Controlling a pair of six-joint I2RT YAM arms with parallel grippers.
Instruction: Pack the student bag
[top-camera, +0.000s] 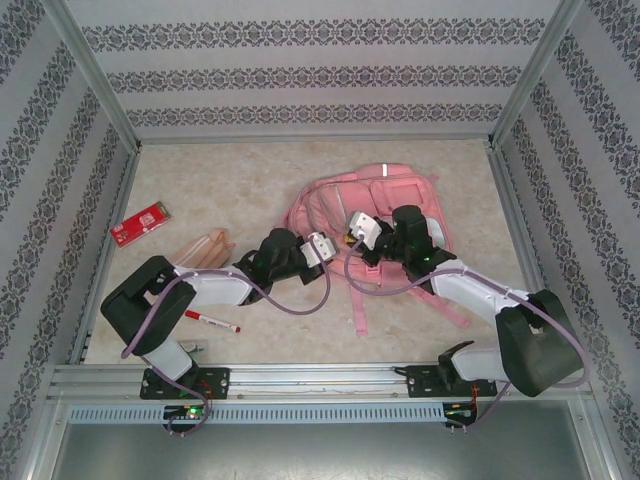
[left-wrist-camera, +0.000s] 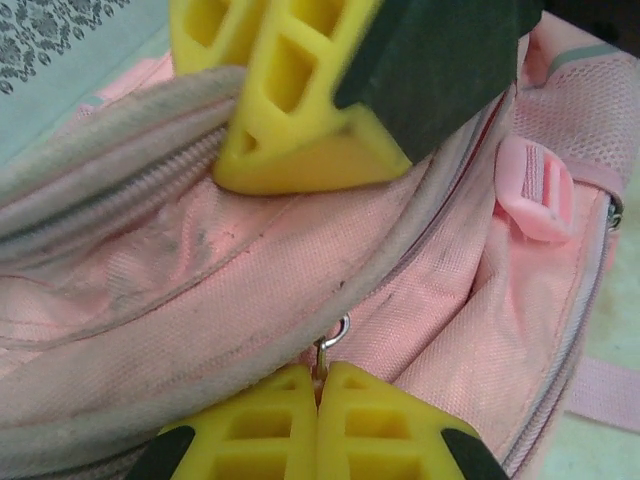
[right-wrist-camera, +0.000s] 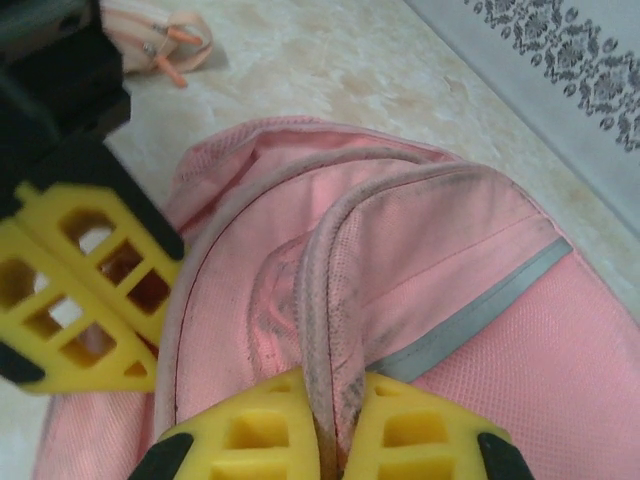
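Looking at the student bag, flat on the worktop right of centre, just beyond both arms. Got the left end effector clamped shut on the small metal zip pull of the bag. Got the right end effector pinched tight on a piped fabric ridge beside the grey reflective strip. Well apart on the left: red card, peach pouch, red pen.

Diffuse, even light from above. The tabletop is bright, with soft, faint shadows. Overhead view sharp, its walls splayed toward the edges. In wrist views the student bag is crisp, the nearest foreground slightly soft. No glare.
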